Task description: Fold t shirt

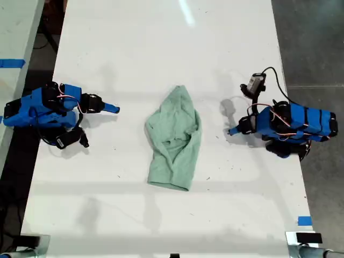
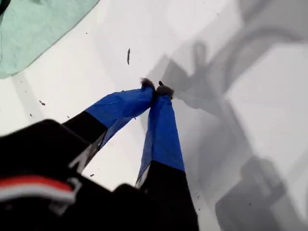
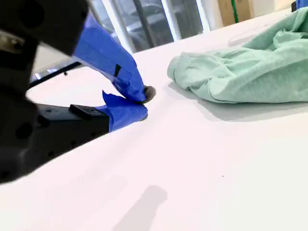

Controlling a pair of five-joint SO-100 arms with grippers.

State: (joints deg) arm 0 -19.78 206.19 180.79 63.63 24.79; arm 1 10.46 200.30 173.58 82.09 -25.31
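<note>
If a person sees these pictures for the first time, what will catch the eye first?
First the t shirt: a pale mint-green, wrinkled heap in the middle of the white table, its narrow end pointing toward the exterior view's top. Next the two blue arms, one at each side of that view, both apart from the cloth. My first gripper and my second gripper are both shut on nothing, low over the bare table.
</note>
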